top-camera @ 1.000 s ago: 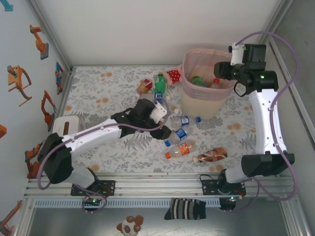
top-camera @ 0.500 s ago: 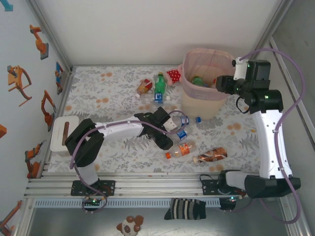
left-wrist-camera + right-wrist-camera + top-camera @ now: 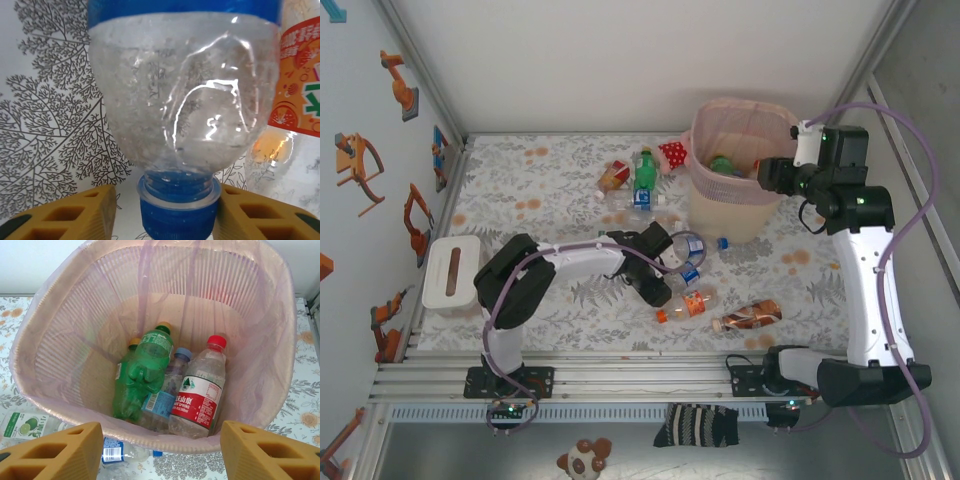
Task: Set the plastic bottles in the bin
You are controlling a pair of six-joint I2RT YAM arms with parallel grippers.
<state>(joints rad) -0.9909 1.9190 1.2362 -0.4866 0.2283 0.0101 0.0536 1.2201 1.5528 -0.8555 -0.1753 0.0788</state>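
The left arm's yellow fingers (image 3: 70,216) stood open either side of the blue cap (image 3: 178,216) of the clear blue-labelled plastic bottle (image 3: 185,100), its long axis running straight away from them.

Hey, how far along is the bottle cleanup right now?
Done: several bottles lie in the bin, including a green bottle and a red-capped bottle. In hand: the open left gripper straddles the neck of a blue-capped clear bottle, not yet gripping. Left: the orange-label bottle, brown bottle and others on the table.
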